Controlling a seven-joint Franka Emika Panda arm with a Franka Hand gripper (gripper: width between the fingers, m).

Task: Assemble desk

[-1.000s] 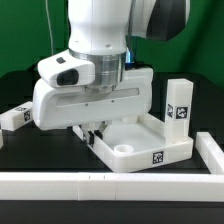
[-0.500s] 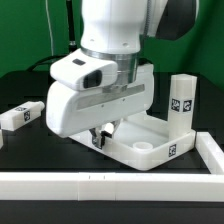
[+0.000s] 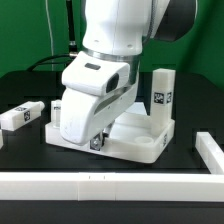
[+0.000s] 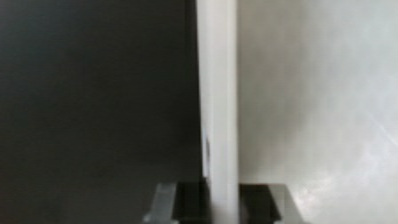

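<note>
Wrist view: gripper (image 4: 221, 203) clamped on the desk top (image 4: 311, 100) at its raised rim (image 4: 217, 90); black table (image 4: 89, 100) borders that edge.

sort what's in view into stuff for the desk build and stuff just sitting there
For the job:
desk top
gripper, jaws shut on the desk top's rim
upright leg at the desk top's corner
loose leg lying at the exterior view's left

Just there:
low white border wall
black table
</note>
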